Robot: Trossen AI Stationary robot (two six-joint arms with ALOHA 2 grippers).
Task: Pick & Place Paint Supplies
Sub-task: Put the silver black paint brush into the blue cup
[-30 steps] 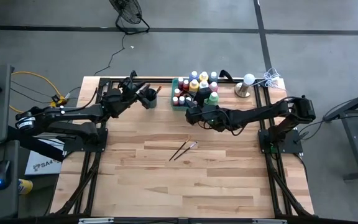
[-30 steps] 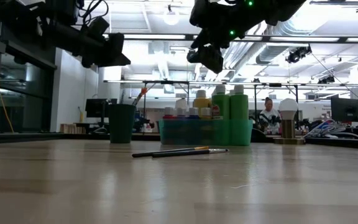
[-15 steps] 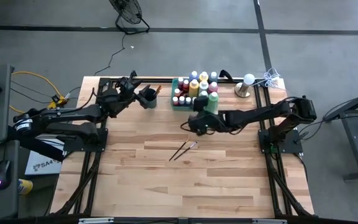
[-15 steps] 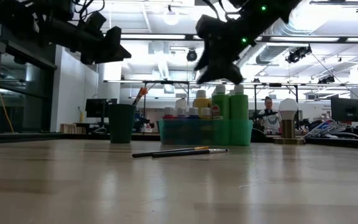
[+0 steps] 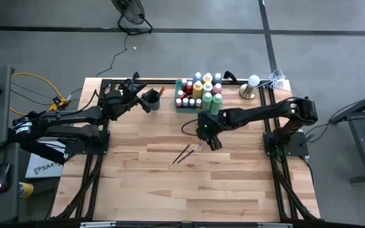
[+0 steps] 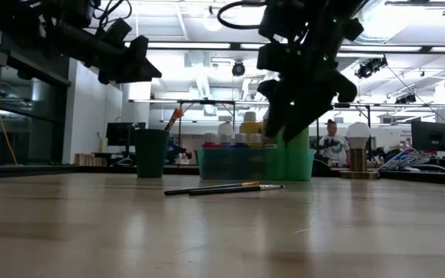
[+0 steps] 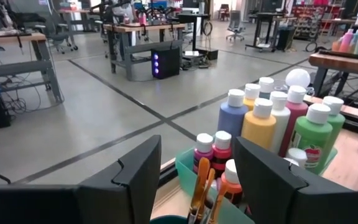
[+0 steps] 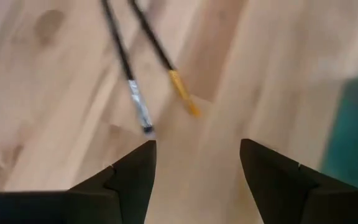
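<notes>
Swinging away from the tray [image 5: 184,105], the right gripper [image 5: 211,140] now hangs over two brushes [image 5: 187,152] on the bench [image 5: 170,183], fingers open and empty; left gripper [image 5: 143,100] above the cup [image 5: 151,99], fingers parted, empty.

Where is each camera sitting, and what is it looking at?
High view: above the table, looking straight down; both arms show, left gripper by the dark cup, right gripper near two paintbrushes.
Low view: at tabletop height, looking across at the paintbrushes and green tray; both arms hang above.
Left wrist view: on the left arm, facing paint bottles; its open fingers show.
Right wrist view: on the right arm, facing down at the paintbrushes; its open fingers show.
Shared: the high, low and right wrist views all see the paintbrushes.
</notes>
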